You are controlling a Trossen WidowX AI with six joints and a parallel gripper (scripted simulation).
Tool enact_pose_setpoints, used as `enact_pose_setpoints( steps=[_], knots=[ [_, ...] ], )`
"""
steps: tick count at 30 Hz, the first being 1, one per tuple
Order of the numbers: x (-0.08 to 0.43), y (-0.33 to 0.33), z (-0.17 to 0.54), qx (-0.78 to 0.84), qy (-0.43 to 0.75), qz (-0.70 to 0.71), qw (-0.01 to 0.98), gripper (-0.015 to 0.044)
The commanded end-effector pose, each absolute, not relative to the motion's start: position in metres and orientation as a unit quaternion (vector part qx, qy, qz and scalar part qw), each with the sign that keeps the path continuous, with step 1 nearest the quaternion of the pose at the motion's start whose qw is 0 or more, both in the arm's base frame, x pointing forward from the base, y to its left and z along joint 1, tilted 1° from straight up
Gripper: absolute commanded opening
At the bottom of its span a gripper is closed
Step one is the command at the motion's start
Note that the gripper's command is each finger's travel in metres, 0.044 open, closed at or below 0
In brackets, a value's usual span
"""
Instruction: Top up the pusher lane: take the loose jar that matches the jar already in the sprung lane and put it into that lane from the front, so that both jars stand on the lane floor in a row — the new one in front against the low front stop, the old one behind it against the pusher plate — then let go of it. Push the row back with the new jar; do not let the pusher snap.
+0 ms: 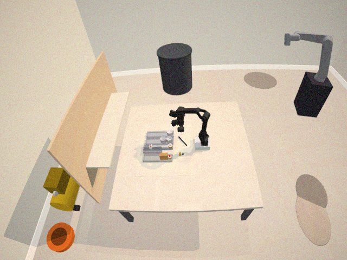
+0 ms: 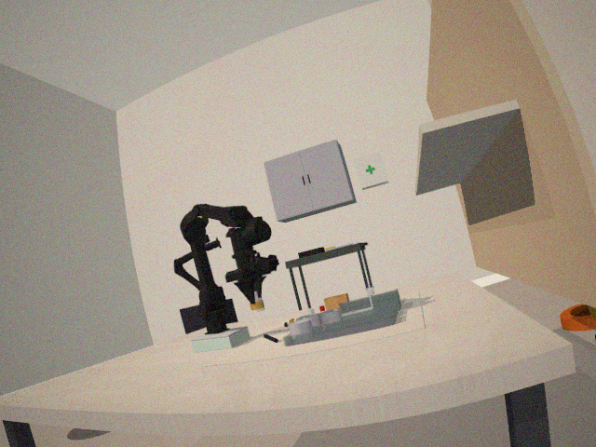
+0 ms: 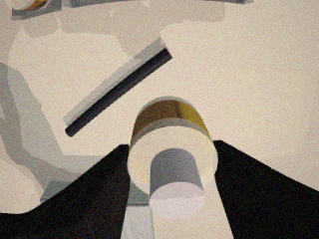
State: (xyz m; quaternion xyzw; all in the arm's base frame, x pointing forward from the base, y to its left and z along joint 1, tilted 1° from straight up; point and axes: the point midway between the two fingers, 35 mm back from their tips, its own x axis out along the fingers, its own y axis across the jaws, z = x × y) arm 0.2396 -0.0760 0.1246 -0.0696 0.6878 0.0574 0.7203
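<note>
My gripper [image 1: 180,129] [image 2: 256,298] [image 3: 170,150] is shut on a jar [image 2: 257,304] [image 3: 171,139] with an amber-gold band, pale shoulder and white cap. The jar is upright between the fingers, raised above the table, in front of the rack's right end in the top view. The grey rack [image 1: 158,159] has several lanes. In its middle lane a jar [image 1: 170,145] with white top and gold band stands at the front end; part of it also shows at the wrist view's top left [image 3: 31,4]. A pale slider [image 1: 150,148] sits far back in that lane. The pusher plate is too small to tell.
A black bar [image 1: 182,141] [image 2: 271,338] [image 3: 120,92] lies on the table before the rack. A small dark-capped jar [image 1: 180,154] lies nearby. Whitish jars [image 1: 162,139] [image 2: 301,328] stand in neighbouring lanes. An orange-brown box [image 1: 163,156] [image 2: 336,301] and a red-topped jar [image 1: 169,157] occupy another lane.
</note>
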Motion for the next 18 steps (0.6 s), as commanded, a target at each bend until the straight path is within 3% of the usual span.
enact_pose_setpoints(
  steps=[1,18],
  knots=[
    [0.249,-0.064,0.119,-0.070,0.689,0.058,0.719,0.0000],
    [0.280,0.012,0.095,-0.065,0.688,0.058,0.720,0.0000]
  ],
)
